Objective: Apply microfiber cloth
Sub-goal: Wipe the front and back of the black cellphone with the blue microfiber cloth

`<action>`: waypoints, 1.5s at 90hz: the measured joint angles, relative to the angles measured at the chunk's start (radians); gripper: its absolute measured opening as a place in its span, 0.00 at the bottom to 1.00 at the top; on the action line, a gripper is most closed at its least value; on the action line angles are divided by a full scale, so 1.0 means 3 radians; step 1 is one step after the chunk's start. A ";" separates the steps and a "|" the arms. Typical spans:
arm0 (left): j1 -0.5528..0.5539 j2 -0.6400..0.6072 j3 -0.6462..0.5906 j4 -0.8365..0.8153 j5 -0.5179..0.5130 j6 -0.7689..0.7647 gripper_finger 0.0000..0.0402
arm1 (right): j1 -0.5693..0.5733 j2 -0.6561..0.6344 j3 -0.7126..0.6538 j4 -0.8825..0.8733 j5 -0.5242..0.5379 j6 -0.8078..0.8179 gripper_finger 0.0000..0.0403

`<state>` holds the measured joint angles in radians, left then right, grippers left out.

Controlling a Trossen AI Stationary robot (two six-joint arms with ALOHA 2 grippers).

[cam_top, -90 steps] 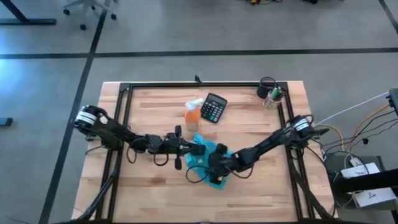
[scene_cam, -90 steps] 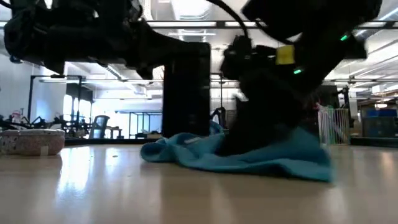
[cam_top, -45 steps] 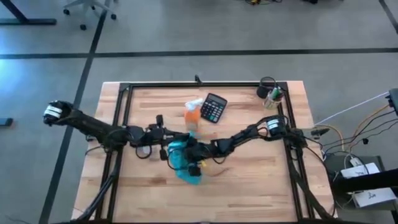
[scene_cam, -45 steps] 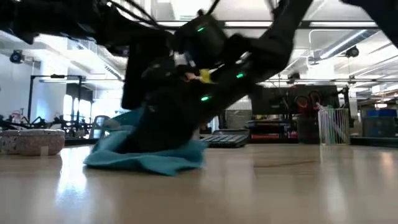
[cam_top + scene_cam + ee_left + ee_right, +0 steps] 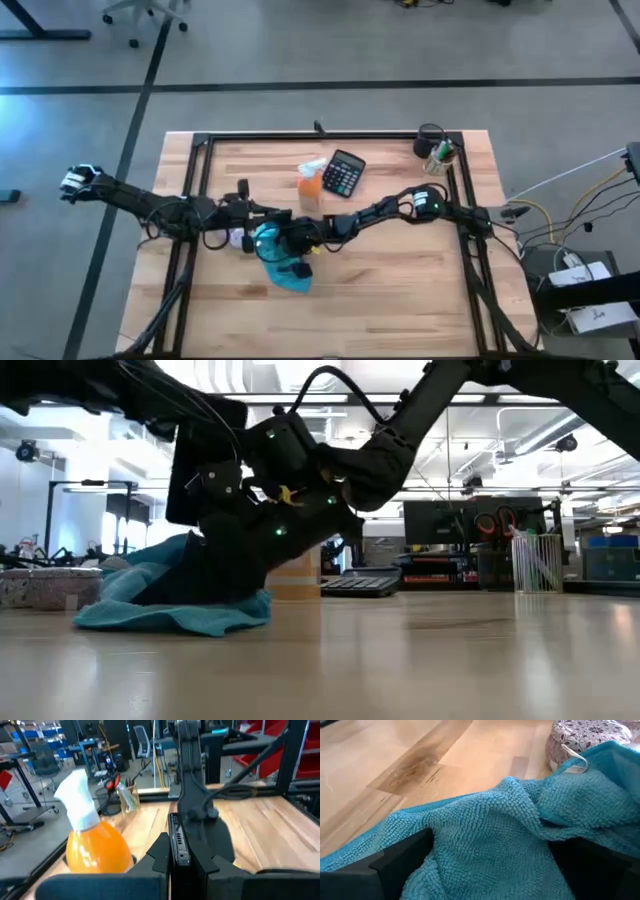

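Right gripper (image 5: 292, 243), fingers spread flat over the microfiber cloth (image 5: 282, 262), has dragged it toward nine o'clock; wiping underway. Left gripper (image 5: 250, 215) adjacent, opening indeterminate.

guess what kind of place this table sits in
Probably a robotics lab or workshop: a wooden table on a concrete floor, monitors and workbenches behind, office chairs and red storage bins beyond.
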<state>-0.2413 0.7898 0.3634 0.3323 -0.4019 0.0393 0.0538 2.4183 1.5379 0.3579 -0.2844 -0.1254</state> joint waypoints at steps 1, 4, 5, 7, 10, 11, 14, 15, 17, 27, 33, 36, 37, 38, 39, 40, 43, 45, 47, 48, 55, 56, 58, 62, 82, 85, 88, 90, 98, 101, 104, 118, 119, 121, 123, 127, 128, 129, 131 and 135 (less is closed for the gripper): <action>0.0000 0.0001 -0.0003 -0.0006 0.0000 -0.0005 0.03 | 0.0004 -0.0004 0.0000 -0.0026 0.0003 0.0002 0.95; 0.0000 0.0032 -0.0006 -0.0003 -0.0001 -0.0015 0.03 | 0.0017 -0.0027 0.0002 -0.0128 0.0022 0.0008 0.95; 0.0000 0.0046 -0.0005 0.0007 0.0000 -0.0015 0.03 | 0.0022 -0.0038 0.0003 -0.0169 0.0028 0.0014 0.95; -0.0001 0.0071 -0.0005 0.0033 0.0001 -0.0019 0.03 | 0.0034 -0.0056 0.0003 -0.0244 0.0040 0.0025 0.95; -0.0011 0.0081 -0.0005 0.0058 0.0010 -0.0026 0.03 | 0.0056 -0.0079 0.0001 -0.0348 0.0079 0.0059 0.95; -0.0016 0.0081 -0.0006 0.0060 0.0012 -0.0029 0.03 | 0.0064 -0.0087 0.0002 -0.0378 0.0097 0.0065 0.95; -0.0023 0.0095 -0.0010 0.0065 0.0036 -0.0040 0.03 | 0.0092 -0.0120 0.0004 -0.0464 0.0164 0.0073 0.95; -0.0023 0.0107 -0.0012 0.0072 0.0054 -0.0042 0.03 | 0.0101 -0.0133 0.0004 -0.0505 0.0182 0.0076 0.95; -0.0023 0.0135 -0.0013 0.0095 0.0093 -0.0043 0.03 | 0.0120 -0.0161 0.0004 -0.0590 0.0219 0.0084 0.95; -0.0064 0.0187 -0.0010 0.0227 0.0285 -0.0039 0.03 | 0.0219 -0.0307 -0.0006 -0.0986 0.0491 0.0112 0.95; -0.0108 0.0227 -0.0012 0.0268 0.0313 -0.0037 0.03 | 0.0274 -0.0428 -0.0024 -0.1278 0.0668 0.0124 0.95; -0.0134 0.0229 -0.0012 0.0267 0.0346 -0.0049 0.03 | 0.0301 -0.0485 -0.0038 -0.1410 0.0768 0.0137 0.95; -0.0145 0.0227 -0.0013 0.0258 0.0354 -0.0046 0.03 | 0.0309 -0.0505 -0.0042 -0.1445 0.0796 0.0141 0.95; -0.0158 0.0222 -0.0014 0.0251 0.0355 -0.0043 0.03 | 0.0316 -0.0523 -0.0047 -0.1480 0.0820 0.0147 0.95; -0.0168 0.0222 -0.0015 0.0242 0.0356 -0.0041 0.03 | 0.0324 -0.0540 -0.0055 -0.1514 0.0840 0.0154 0.95; -0.0177 0.0227 -0.0017 0.0232 0.0358 -0.0041 0.03 | 0.0330 -0.0556 -0.0062 -0.1548 0.0857 0.0165 0.95; -0.0198 0.0245 -0.0025 0.0194 0.0374 -0.0026 0.03 | 0.0347 -0.0608 -0.0087 -0.1649 0.0910 0.0194 0.95; -0.0210 0.0265 -0.0027 0.0203 0.0376 -0.0021 0.03 | 0.0360 -0.0654 -0.0114 -0.1730 0.0952 0.0217 0.95; -0.0217 0.0279 -0.0023 0.0249 0.0377 -0.0016 0.03 | 0.0374 -0.0702 -0.0148 -0.1819 0.0997 0.0248 0.95; -0.0220 0.0283 -0.0021 0.0266 0.0377 -0.0015 0.03 | 0.0381 -0.0725 -0.0168 -0.1846 0.1016 0.0263 0.95; -0.0248 0.0337 -0.0041 0.0390 0.0356 -0.0031 0.03 | 0.0416 -0.0876 -0.0346 -0.1934 0.1087 0.0429 0.95; -0.0248 0.0359 -0.0047 0.0429 0.0355 -0.0036 0.03 | 0.0421 -0.0901 -0.0379 -0.1933 0.1097 0.0456 0.95; -0.0248 0.0411 -0.0065 0.0512 0.0355 -0.0047 0.03 | 0.0432 -0.0951 -0.0449 -0.1927 0.1113 0.0510 0.95; -0.0248 0.0521 -0.0114 0.0710 0.0356 -0.0057 0.03 | 0.0455 -0.1058 -0.0592 -0.1939 0.1137 0.0619 0.95; -0.0247 0.1366 -0.0189 0.1905 0.0336 0.0063 0.03 | 0.0613 -0.1629 -0.1278 -0.1801 0.1329 0.1234 0.95; -0.0241 0.1534 -0.0159 0.2045 0.0327 0.0078 0.03 | 0.0639 -0.1731 -0.1388 -0.1776 0.1340 0.1345 0.95; -0.0239 0.1695 -0.0126 0.2180 0.0325 0.0103 0.03 | 0.0662 -0.1805 -0.1491 -0.1766 0.1375 0.1458 0.95; -0.0239 0.1796 -0.0100 0.2266 0.0326 0.0114 0.03 | 0.0676 -0.1856 -0.1554 -0.1731 0.1397 0.1529 0.95; -0.0226 0.2214 0.0081 0.2449 0.0303 0.0168 0.03 | 0.0750 -0.2079 -0.1836 -0.1599 0.1477 0.1770 0.95; -0.0225 0.2362 0.0166 0.2455 0.0277 0.0172 0.03 | 0.0769 -0.2170 -0.1927 -0.1548 0.1488 0.1852 0.95; -0.0224 0.2507 0.0239 0.2417 0.0236 0.0176 0.03 | 0.0790 -0.2265 -0.2013 -0.1493 0.1514 0.1937 0.95; -0.0214 0.3090 0.0626 0.2463 0.0140 0.0403 0.03 | 0.0863 -0.2619 -0.2342 -0.1489 0.1802 0.2193 0.95; -0.0214 0.3120 0.0650 0.2467 0.0137 0.0430 0.03 | 0.0865 -0.2643 -0.2358 -0.1471 0.1820 0.2198 0.95; -0.0215 0.3187 0.0702 0.2473 0.0134 0.0480 0.03 | 0.0871 -0.2692 -0.2391 -0.1440 0.1844 0.2213 0.95; -0.0217 0.3244 0.0753 0.2477 0.0133 0.0521 0.03 | 0.0880 -0.2741 -0.2425 -0.1440 0.1870 0.2230 0.95; -0.0219 0.3307 0.0818 0.2476 0.0107 0.0599 0.03 | 0.0882 -0.2795 -0.2466 -0.1444 0.1910 0.2255 0.95; -0.0220 0.3315 0.0831 0.2471 0.0094 0.0615 0.03 | 0.0882 -0.2806 -0.2469 -0.1429 0.1920 0.2257 0.95; -0.0220 0.3323 0.0843 0.2463 0.0080 0.0630 0.03 | 0.0882 -0.2816 -0.2469 -0.1407 0.1929 0.2257 0.95; -0.0221 0.3337 0.0872 0.2436 0.0062 0.0663 0.03 | 0.0882 -0.2839 -0.2475 -0.1368 0.1936 0.2259 0.96; -0.0226 0.3362 0.0934 0.2378 0.0029 0.0746 0.03 | 0.0883 -0.2864 -0.2504 -0.1373 0.1941 0.2261 0.95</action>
<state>-0.3090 1.7986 0.6437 1.0457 -0.3932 0.2632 0.3187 1.5592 0.7866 -0.0539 0.2977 0.5528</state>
